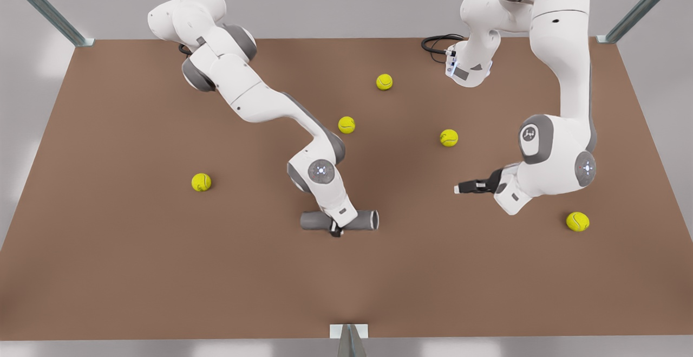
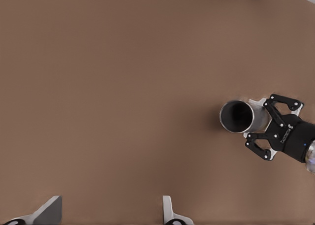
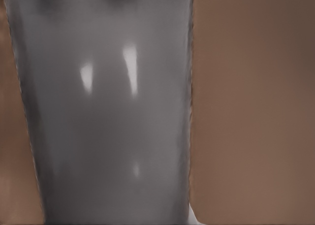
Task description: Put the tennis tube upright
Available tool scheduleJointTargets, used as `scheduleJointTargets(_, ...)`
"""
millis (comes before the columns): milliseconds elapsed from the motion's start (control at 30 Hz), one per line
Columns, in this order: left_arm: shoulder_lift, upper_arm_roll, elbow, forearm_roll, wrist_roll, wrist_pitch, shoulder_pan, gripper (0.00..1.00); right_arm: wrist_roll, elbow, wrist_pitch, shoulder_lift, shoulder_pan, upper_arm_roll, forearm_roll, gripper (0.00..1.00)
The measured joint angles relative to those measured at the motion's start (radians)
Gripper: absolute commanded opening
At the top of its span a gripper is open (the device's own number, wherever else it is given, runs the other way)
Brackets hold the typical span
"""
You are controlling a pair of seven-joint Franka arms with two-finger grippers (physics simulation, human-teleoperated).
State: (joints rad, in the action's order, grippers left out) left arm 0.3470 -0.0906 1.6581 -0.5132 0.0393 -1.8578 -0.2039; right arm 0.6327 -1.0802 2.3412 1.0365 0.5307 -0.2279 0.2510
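Near the front middle of the brown table (image 1: 162, 270), the tennis tube (image 1: 368, 220) is seen held off the table on its side, its length running across the front view. Its open, lighter-rimmed end (image 2: 237, 116) is turned toward the front view's right.

The tube is straddled at about mid-length by the right gripper (image 1: 337, 230), which is reached down from the arm on the front view's left. Its fingers (image 2: 257, 106) are closed against the tube's sides. In the right wrist view, the frame is largely filled by the grey wall of the tube (image 3: 108, 116).

The left gripper (image 1: 459, 188) is held high over the table, well apart from the tube, and is pointed toward the tube's open end. Its fingers (image 2: 49, 210) are spread wide and nothing is held between them.

Five yellow-green tennis balls (image 1: 346, 124) are scattered over the table.
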Motion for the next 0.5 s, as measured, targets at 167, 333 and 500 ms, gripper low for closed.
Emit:
scheduleJointTargets(167,0.076,0.012,-0.068,-0.110,0.000,0.002,-0.001,1.00,0.019,0.028,-0.002,0.004,0.034,-0.008,0.000,0.73)
scheduleJointTargets(333,0.130,0.035,-0.085,-0.183,-0.004,-0.003,-0.003,1.00,0.016,0.030,-0.001,0.004,0.076,0.005,0.014,1.00)
scheduleJointTargets(500,0.192,0.090,-0.123,-0.247,-0.012,-0.013,-0.006,1.00,0.009,0.031,-0.013,-0.020,0.079,0.006,0.015,1.00)
